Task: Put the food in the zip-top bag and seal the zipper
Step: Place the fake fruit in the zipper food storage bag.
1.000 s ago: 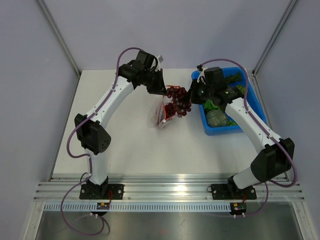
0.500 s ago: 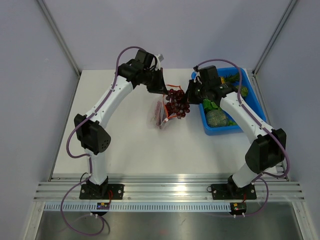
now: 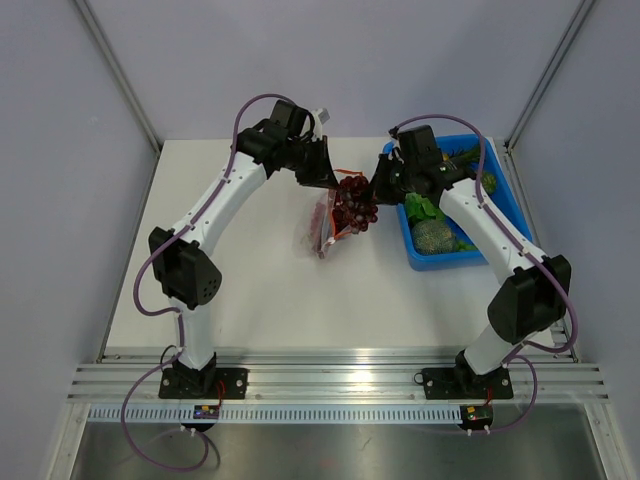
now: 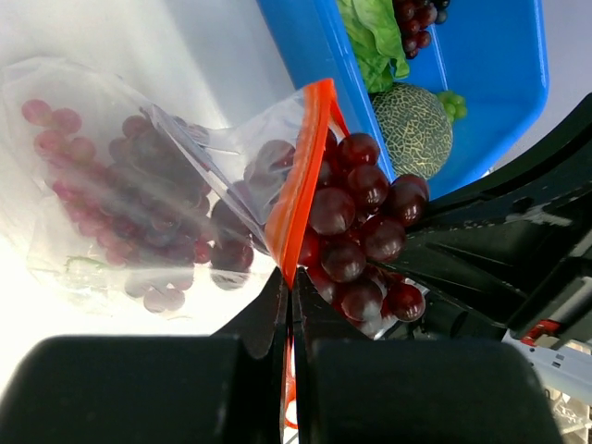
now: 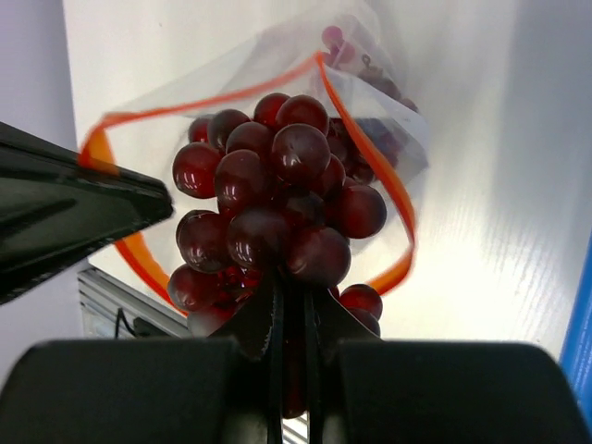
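Since a second ago the right claw (image 3: pixel 374 188) has hardly moved, its grape bunch (image 3: pixel 353 205) still at the mouth of the bag (image 3: pixel 320 230). The right arm's elbow has swung inward, toward the middle of the table (image 3: pixel 250 300). The left claw (image 3: pixel 322 178) and the bag have hardly moved.

The left claw is pinched closed on the zipper strip (image 4: pixel 298 180), at one point of the near lip, and the bag hangs from it toward 6 o'clock, its lower end on the table. The right claw is closed on the near end of the grape bunch, its tips buried among the dark red grapes. It sits at 3 o'clock of the left claw, with the bunch between the two.

The bag is clear and crinkled. From the right wrist its orange-red strip forms an open loop, and the bunch sits in front of that loop, partly inside the opening. More grapes, looking pale pink through the plastic, already lie deep in the bag.

In the bin, at 3 o'clock of the bag, lie a netted melon (image 3: pixel 434 236) and a green leaf (image 3: pixel 421 209).
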Controlling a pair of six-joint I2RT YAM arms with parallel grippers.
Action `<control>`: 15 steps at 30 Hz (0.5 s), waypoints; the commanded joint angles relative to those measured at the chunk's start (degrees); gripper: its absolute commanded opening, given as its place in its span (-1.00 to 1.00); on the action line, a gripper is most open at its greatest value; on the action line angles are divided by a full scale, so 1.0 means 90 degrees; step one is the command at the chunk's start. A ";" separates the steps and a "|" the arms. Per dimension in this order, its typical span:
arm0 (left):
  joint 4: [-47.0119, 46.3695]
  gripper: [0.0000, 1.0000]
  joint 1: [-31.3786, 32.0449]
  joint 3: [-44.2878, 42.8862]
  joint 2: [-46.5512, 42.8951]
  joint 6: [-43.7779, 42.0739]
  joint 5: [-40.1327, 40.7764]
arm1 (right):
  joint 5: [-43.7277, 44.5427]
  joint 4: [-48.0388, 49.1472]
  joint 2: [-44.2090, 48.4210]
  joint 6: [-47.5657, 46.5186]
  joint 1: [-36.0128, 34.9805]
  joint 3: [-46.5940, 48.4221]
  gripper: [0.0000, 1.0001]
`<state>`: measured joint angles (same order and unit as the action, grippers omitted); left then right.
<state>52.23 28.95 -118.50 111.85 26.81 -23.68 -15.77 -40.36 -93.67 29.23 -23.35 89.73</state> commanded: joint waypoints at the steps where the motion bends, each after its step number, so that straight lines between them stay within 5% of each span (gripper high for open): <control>1: -0.0471 -1.00 -0.0033 -0.0056 -0.0290 -0.0059 -0.0484 | -0.0240 0.0441 -0.0080 0.0550 -0.0061 0.0586 -1.00; 15: -0.0451 -1.00 -0.0043 -0.0154 -0.0241 -0.0127 -0.0640 | -0.0563 0.1828 -0.0735 0.1762 -0.0091 0.0030 -1.00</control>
<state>51.62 27.81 -118.48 111.85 25.54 -24.99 -19.18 -31.59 -100.84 41.17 -23.35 91.48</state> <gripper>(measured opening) 0.008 0.093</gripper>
